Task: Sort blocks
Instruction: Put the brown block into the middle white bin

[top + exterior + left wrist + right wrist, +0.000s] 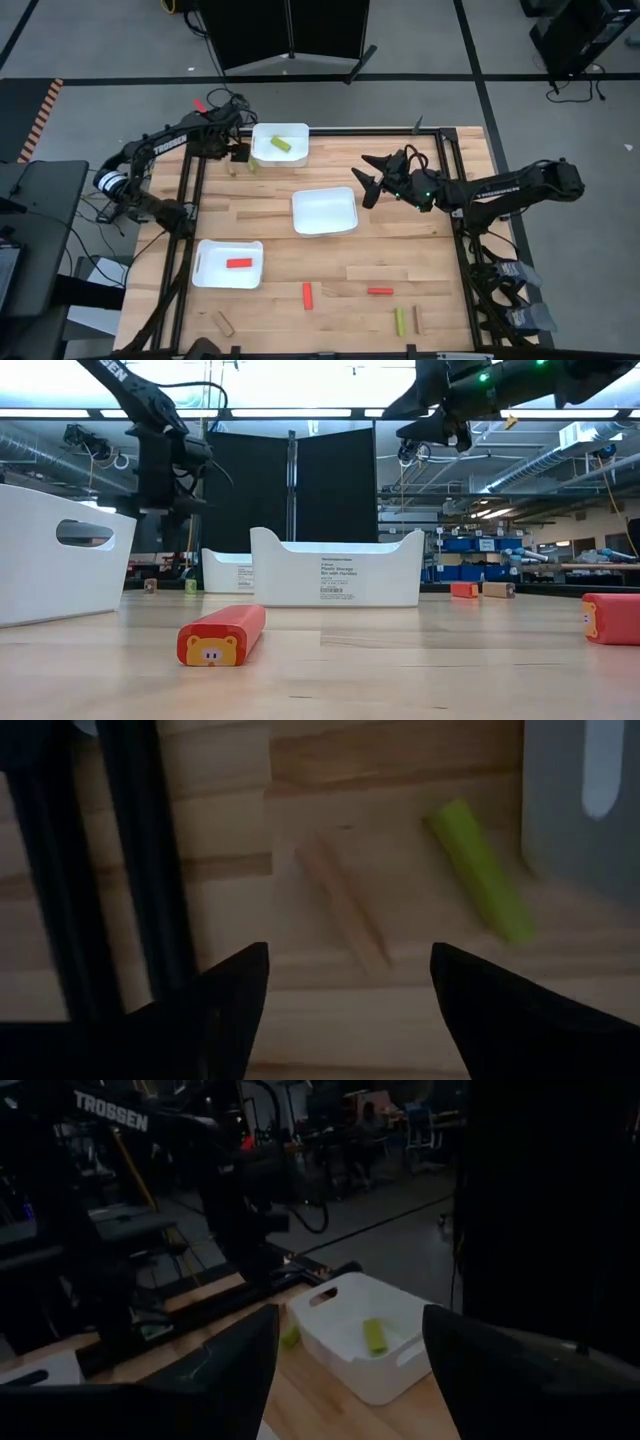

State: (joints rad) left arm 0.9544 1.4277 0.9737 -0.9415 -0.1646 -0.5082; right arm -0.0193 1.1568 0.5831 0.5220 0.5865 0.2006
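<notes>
My left gripper (238, 155) is open and hovers over the table's far left part, beside the far white tray (262, 150). Its wrist view shows a tan block (345, 905) and a yellow-green block (480, 870) lying flat on the wood ahead of the fingers (350, 955). Another yellow-green block (282, 145) lies in that tray. My right gripper (368, 180) is open, raised above the table right of the middle tray (324, 228), touching nothing. A red block (239, 263) lies in the near-left tray (205, 270). Red (308, 295) (379, 291), yellow-green (399, 321) and tan (417, 319) (222, 323) blocks lie on the near table.
A black frame rail (190, 200) runs along the table's left side, close to my left gripper, and another (450, 190) along the right. In the low view a red block (222, 635) lies nearest, with the white trays (335, 570) behind it.
</notes>
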